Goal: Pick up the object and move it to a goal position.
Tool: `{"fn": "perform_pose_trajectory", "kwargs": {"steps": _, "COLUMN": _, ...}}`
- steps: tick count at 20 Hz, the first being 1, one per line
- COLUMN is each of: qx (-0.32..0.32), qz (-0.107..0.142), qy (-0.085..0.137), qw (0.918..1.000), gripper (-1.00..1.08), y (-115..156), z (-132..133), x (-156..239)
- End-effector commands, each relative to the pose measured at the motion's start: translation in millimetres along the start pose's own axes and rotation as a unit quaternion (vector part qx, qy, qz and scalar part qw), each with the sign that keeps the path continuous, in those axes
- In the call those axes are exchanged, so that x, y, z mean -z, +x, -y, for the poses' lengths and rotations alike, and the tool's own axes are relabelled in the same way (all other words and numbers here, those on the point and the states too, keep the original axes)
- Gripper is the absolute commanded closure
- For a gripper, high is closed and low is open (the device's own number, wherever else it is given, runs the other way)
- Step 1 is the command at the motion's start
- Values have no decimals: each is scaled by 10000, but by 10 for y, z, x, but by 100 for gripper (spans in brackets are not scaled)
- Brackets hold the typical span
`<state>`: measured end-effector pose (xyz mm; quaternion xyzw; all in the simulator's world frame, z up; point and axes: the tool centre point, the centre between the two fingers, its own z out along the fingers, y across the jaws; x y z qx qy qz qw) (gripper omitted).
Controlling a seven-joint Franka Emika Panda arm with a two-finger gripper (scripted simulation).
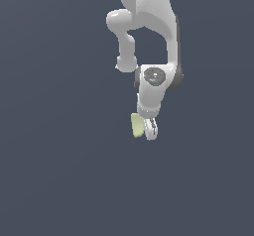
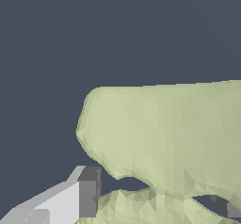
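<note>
The object (image 1: 136, 125) is a small pale yellow-green matte thing with two lobes. In the exterior view it sits against the side of my gripper (image 1: 147, 129) that faces the exterior view's left. In the wrist view the object (image 2: 169, 133) fills the frame very close to the camera. Its narrower lobe lies between my two fingers, with one grey-padded finger (image 2: 84, 195) touching one end and the other fingertip (image 2: 227, 207) half hidden behind the other end. My gripper (image 2: 157, 203) is shut on the object. No goal marker shows in either view.
The white arm (image 1: 149, 27) reaches down from the top of the exterior view. Plain dark blue-grey ground (image 1: 59, 170) lies all around, and no other object shows.
</note>
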<state>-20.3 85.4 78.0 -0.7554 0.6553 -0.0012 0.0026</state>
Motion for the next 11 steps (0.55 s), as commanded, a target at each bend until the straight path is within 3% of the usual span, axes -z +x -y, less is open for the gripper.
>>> {"fn": "perform_pose_trajectory", "kwargs": {"steps": 1, "qx": -1, "qz": 0, "qy": -10, "qw": 10000, "gripper": 108, "y": -7, "z": -99, "x": 59}}
{"fn": "perform_pose_trajectory", "kwargs": {"steps": 11, "qx": -2, "qz": -4, "qy": -27, "qw": 10000, "gripper": 108, "y": -20, "z": -263, "x": 169}}
